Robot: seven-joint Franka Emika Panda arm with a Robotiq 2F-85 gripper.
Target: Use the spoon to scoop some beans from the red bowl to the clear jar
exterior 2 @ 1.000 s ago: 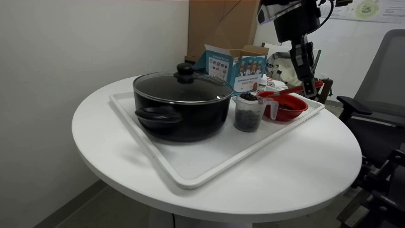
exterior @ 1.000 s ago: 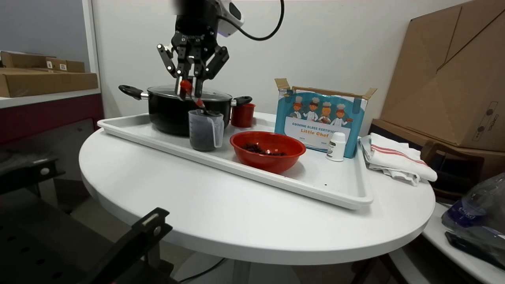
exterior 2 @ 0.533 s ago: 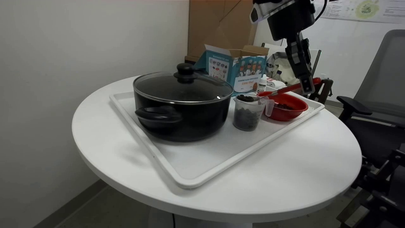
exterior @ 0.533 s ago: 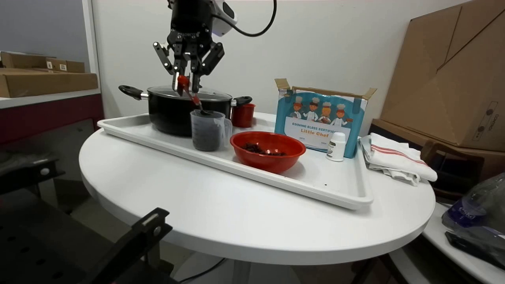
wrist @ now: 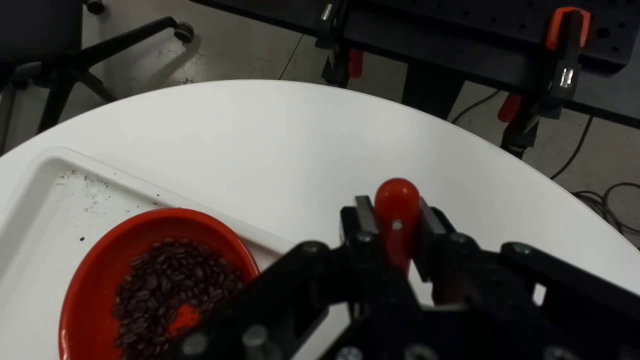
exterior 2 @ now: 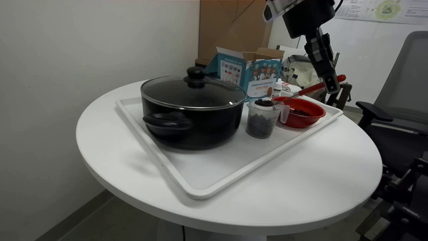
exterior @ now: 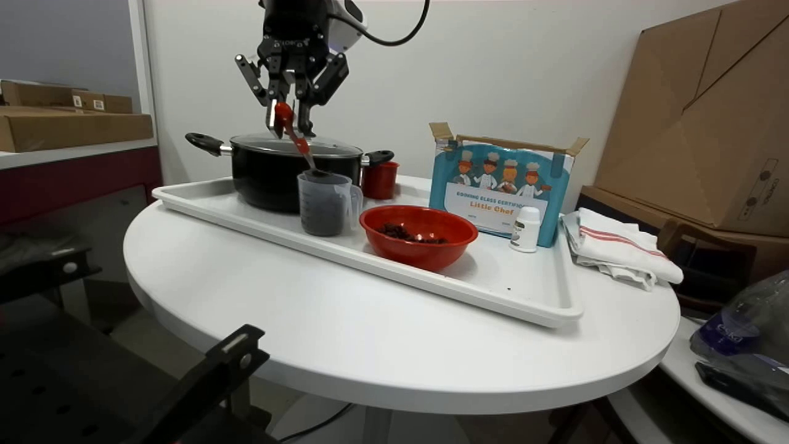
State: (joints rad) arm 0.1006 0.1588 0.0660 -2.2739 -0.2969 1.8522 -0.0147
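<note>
Spoon (exterior 2: 311,89) was clasped by fingers (exterior 2: 330,83), beans (exterior 2: 264,102) (heaped) at eight o'clock in an exterior view; slow tipping, centred over clear jar (exterior 2: 267,112), was advised.

- A lab or office room.
- Office chair (exterior 2: 404,83) right, poster (exterior 2: 383,11) far right in an exterior view.
- Perforated black bench (exterior: 71,376), near left in an exterior view.

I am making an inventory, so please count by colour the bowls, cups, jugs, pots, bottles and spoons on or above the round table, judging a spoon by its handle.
Red: 3 (bowl, cup, spoon held in the gripper)
Black: 1 (lidded pot)
White: 1 (small bottle)
Clear: 1 (measuring jug)
Total: 6
</note>
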